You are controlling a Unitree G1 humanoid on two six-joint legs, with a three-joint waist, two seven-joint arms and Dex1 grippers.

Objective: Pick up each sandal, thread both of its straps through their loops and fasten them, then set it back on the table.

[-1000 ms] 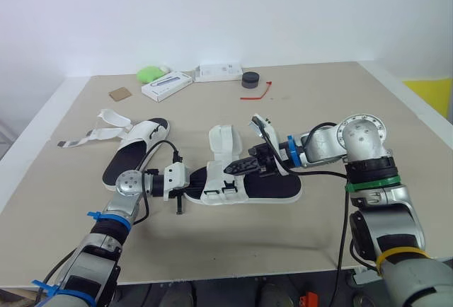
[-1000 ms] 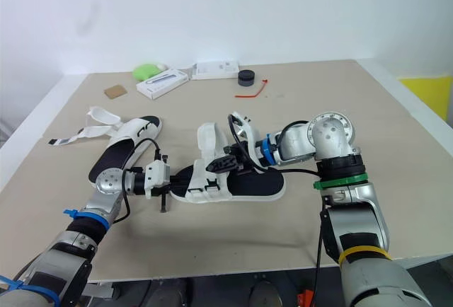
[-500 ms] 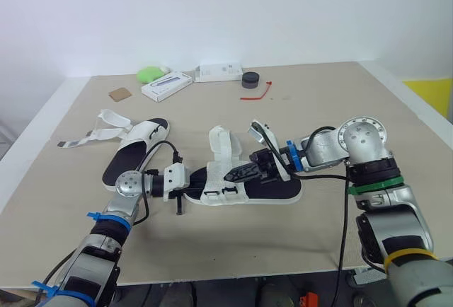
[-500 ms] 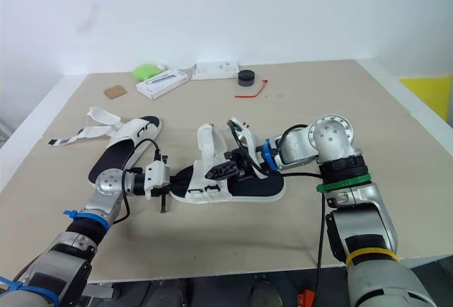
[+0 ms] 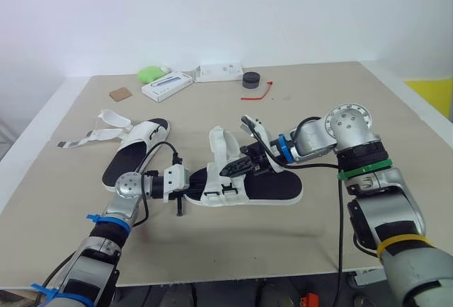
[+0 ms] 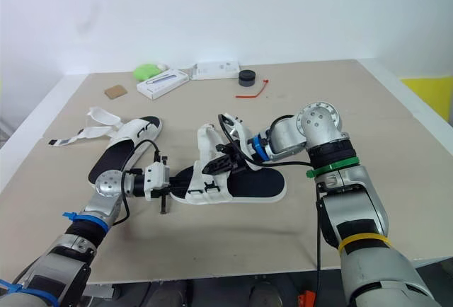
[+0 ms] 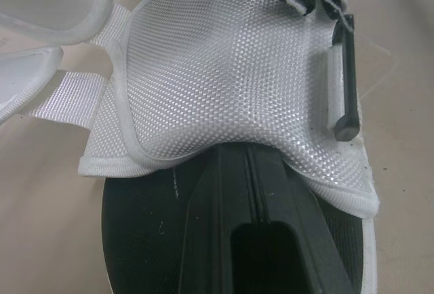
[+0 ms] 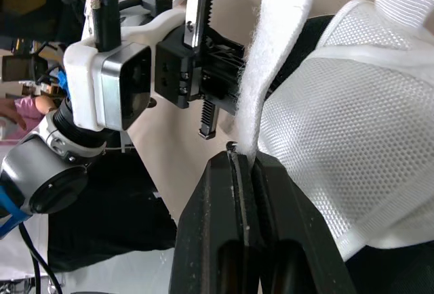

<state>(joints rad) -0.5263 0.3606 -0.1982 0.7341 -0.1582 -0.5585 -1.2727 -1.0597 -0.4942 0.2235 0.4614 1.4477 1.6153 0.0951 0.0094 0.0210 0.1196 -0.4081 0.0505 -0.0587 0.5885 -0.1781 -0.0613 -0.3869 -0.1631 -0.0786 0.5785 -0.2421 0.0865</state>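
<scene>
The sandal (image 5: 272,188) being worked lies on the surface (image 5: 318,95) at the centre of the frame, its black sole flat and its white mesh upper (image 7: 217,70) standing open. The right pincer (image 5: 237,168) is closed on a white strap (image 8: 274,57), which is pinched by its edge between the two fingers. The left pincer (image 5: 185,185) is at the sandal's left end with its fingers drawn together over the sole. Whether they clamp anything cannot be determined. The main hazard is loss of the strap: the grip takes a narrow margin of soft webbing, so a sideways pull toward the loop could draw it out. The loop itself is not clearly distinguishable. A second hazard is sandal movement. If the left hold is weak, tension on the strap would probably drag or tip the sole instead of feeding the webbing. A third hazard is early adhesion: if the strap carries a fuzzy fastening face, it may catch on the mesh before threading. The two pincers work close together, so contact between them is possible. The second sandal (image 5: 134,153), at the left of the frame, lies well apart and poses no obstruction.
</scene>
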